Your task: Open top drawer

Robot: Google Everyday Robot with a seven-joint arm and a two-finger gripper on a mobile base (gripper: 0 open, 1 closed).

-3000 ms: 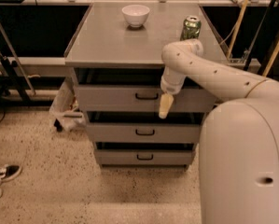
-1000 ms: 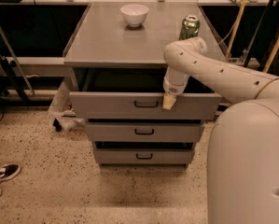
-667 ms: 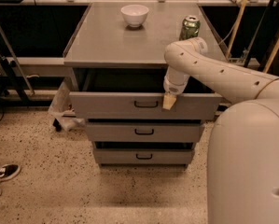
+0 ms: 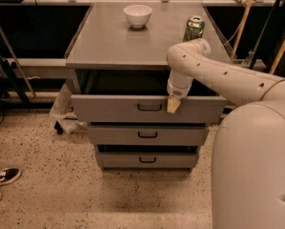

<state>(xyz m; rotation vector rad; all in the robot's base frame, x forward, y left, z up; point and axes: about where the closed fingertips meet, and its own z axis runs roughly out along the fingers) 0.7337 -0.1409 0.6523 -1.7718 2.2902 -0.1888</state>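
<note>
Your top drawer [image 4: 108, 109] stands pulled out. Your hand [image 4: 173, 105] sits at its front, just beside the handle [image 4: 149, 107]; you cannot tell its grip.

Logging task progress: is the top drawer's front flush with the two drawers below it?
No, the top drawer juts out ahead of the middle drawer and bottom drawer, with the end effector at its front rim.

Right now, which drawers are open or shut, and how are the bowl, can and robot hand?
Wide grey top drawer: pulled out, open.
Narrower grey middle drawer: shut.
Grey bottom drawer: shut.
White round bowl: upright.
Green metal can: standing upright.
Gripper: at the top drawer's front, right of its handle.
</note>
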